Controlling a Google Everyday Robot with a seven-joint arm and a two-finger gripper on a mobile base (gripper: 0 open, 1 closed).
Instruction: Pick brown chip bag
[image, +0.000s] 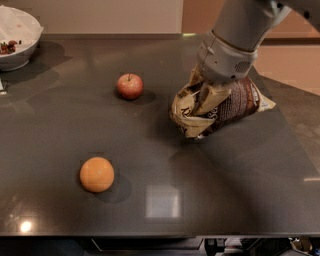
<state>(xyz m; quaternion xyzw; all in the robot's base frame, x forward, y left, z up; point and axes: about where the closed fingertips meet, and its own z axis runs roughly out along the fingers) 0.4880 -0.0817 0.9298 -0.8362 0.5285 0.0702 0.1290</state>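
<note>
The brown chip bag (236, 106), dark brown with cream edges and crumpled, hangs in my gripper (207, 96) at the right of the dark table (150, 150). It is lifted a little off the surface, with its shadow below it. The gripper comes down from the grey arm (227, 50) and is shut on the bag's upper left part. The wrist hides most of the fingers and the top of the bag.
A red apple (130, 86) lies left of the bag. An orange (97, 174) lies at the front left. A white bowl (15, 42) with some food stands at the back left corner. The table's right edge runs close behind the bag.
</note>
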